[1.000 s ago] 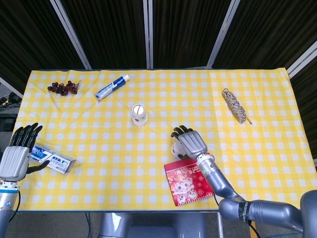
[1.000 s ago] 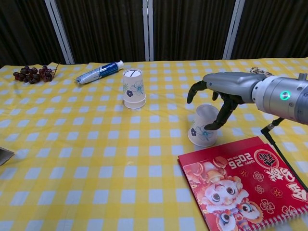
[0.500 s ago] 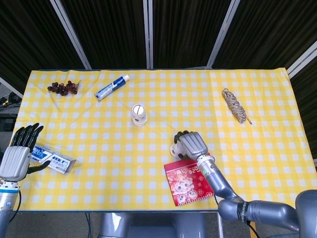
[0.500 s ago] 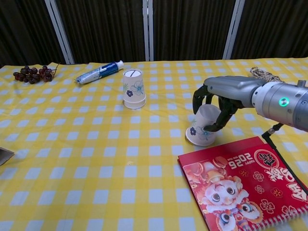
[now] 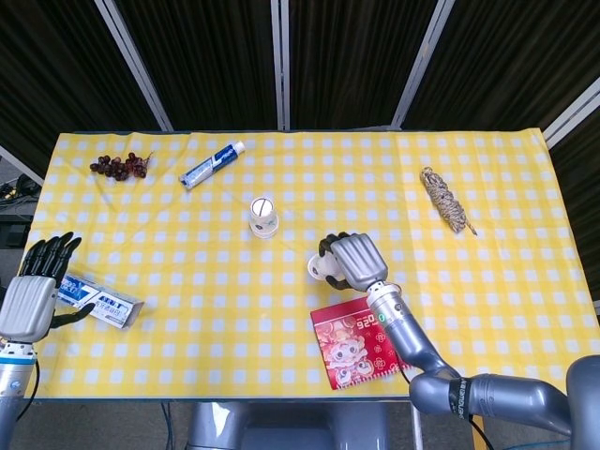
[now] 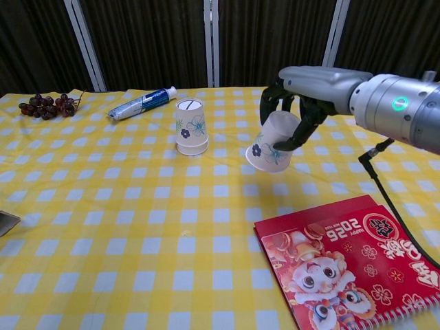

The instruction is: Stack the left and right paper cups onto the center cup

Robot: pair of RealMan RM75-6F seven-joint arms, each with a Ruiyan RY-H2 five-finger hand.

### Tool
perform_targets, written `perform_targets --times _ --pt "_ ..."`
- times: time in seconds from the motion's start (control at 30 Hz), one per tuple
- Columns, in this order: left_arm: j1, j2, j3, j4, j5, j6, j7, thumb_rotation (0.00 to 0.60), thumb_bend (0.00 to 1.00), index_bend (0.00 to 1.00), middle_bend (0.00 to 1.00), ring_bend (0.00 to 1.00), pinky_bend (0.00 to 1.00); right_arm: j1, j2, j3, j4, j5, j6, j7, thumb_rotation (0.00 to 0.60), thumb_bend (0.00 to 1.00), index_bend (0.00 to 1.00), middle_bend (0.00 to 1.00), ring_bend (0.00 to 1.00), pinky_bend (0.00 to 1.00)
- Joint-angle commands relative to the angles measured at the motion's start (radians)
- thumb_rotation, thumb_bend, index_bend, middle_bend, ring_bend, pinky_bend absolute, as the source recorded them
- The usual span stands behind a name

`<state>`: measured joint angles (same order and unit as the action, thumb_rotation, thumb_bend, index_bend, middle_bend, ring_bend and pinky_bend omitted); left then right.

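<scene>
Your right hand grasps a flower-printed paper cup, fingers curled over its upturned base. The cup hangs tilted and clear of the yellow checked tablecloth, rim facing down and to the left, just right of centre in the chest view. The centre cup stands upside down on the cloth, left of the held cup and apart from it. In the head view your right hand covers most of the held cup, leaving its rim and part of its side showing. Your left hand sits at the lower left edge of the frame, fingers extended and holding nothing, beside a toothpaste box. A red spiral notebook lies at lower right.
</scene>
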<state>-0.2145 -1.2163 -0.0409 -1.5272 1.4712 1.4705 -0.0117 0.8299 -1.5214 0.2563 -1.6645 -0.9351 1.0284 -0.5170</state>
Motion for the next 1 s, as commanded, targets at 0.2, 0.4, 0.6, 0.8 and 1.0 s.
perform_targets --times 0.2,0.4,0.6,0.8,1.0 --pt "0.002 -0.002 -0.01 0.003 -0.006 -0.007 0.008 0.6 0.13 0.01 0.0 0.0 0.0 0.059 0.007 0.08 -0.009 0.015 0.018 -0.014 0.6 0.19 0.52 0.39 0.38 0.51" --pt "0.0 0.001 -0.015 0.006 -0.013 -0.027 -0.003 0.6 0.13 0.01 0.0 0.0 0.0 0.12 -0.038 0.124 0.047 0.04 0.025 -0.035 0.6 0.19 0.52 0.38 0.38 0.51" --pt "-0.005 0.001 -0.018 0.014 -0.025 -0.054 -0.005 0.6 0.13 0.01 0.0 0.0 0.0 0.182 -0.11 0.15 0.148 0.039 0.017 -0.022 0.6 0.19 0.52 0.38 0.38 0.51" --pt "-0.005 -0.003 -0.029 0.022 -0.036 -0.058 0.002 0.6 0.13 0.01 0.0 0.0 0.0 0.248 -0.193 0.165 0.295 0.046 -0.016 -0.008 0.6 0.19 0.52 0.38 0.38 0.51" --pt "-0.008 -0.001 -0.035 0.029 -0.043 -0.07 -0.01 0.6 0.13 0.01 0.0 0.0 0.0 0.308 -0.259 0.18 0.428 0.037 -0.053 0.02 0.6 0.19 0.52 0.38 0.38 0.51"
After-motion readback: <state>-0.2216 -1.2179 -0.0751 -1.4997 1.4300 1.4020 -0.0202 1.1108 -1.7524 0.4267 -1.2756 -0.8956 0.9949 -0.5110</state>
